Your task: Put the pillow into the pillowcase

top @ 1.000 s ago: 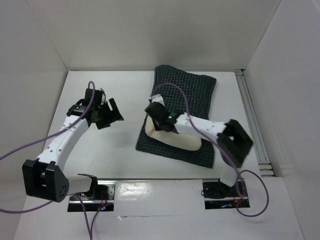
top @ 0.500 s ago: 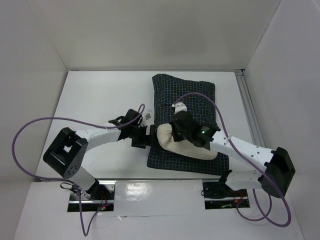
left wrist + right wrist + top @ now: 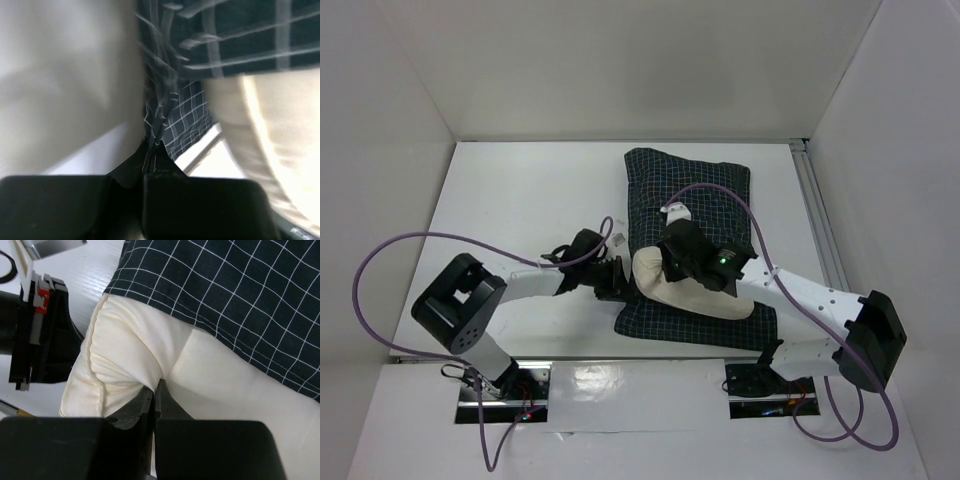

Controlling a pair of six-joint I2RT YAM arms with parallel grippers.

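Insertion looks not yet started: the plump cream fabric pillow (image 3: 692, 297) lies on top of the dark navy grid-checked pillowcase (image 3: 692, 182), all of it exposed. The left end effector (image 3: 151, 150) pinches the pillowcase hem, we judge to steady the opening. The right end effector (image 3: 155, 392) pinches a pillow fold, likely to feed it in.

Left arm (image 3: 530, 283) and right arm (image 3: 800, 295): white links, black boxy joints. A purple cable (image 3: 425, 237) loops off each. Left hand (image 3: 150, 155) and right hand (image 3: 154, 392) black. Green light (image 3: 723, 259) on right wrist. Red tab (image 3: 44, 297) on left hand's side.
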